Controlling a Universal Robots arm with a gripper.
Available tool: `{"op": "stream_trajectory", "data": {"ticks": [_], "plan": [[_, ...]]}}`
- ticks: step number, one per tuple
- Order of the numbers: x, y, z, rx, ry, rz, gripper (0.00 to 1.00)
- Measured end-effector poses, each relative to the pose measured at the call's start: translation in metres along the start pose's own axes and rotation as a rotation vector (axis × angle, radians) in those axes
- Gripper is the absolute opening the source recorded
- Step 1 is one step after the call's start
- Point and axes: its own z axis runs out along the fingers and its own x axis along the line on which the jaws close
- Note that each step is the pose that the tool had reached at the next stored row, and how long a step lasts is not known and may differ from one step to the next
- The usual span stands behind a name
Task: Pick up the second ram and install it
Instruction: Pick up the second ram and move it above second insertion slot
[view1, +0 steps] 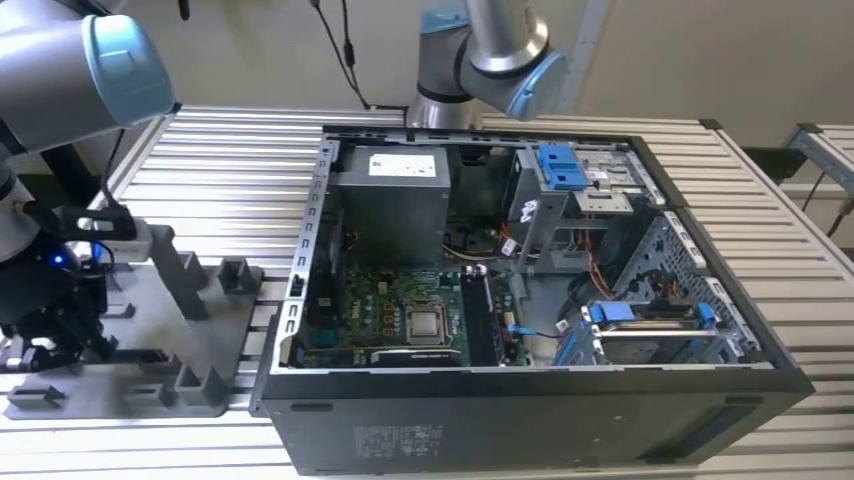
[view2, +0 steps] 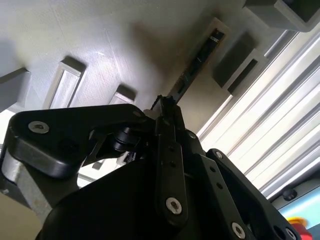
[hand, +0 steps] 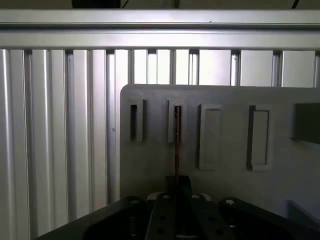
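Gripper (view2: 164, 106) on the memory stick (view2: 197, 62) in its tray slot.
The jaws are drawn narrow and pinch the middle of the stick, which stands on edge in a slot of the grey tray (hand: 150, 160). The tray is beside the open computer case (view1: 534, 425), on the exterior view's left. A white label (view1: 404, 162) inside the case has print too small to read.

The second ram (hand: 177, 140) — a slim dark stick seen edge-on — stands upright in a narrow slot of the grey fixture plate (view1: 160, 330), which lies at about eight o'clock from the open computer case (view1: 534, 420) in the exterior view, its middle pinched in the closed gripper (hand: 178, 181).
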Motion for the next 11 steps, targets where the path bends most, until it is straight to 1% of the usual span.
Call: {"op": "stream_trajectory", "data": {"ticks": [7,11], "plan": [[0.0001,0.0,-0.01,0.0,0.0,0.0,0.14],[0.0002,0.0,-0.0136,0.0,0.0,0.0,0.14]]}}
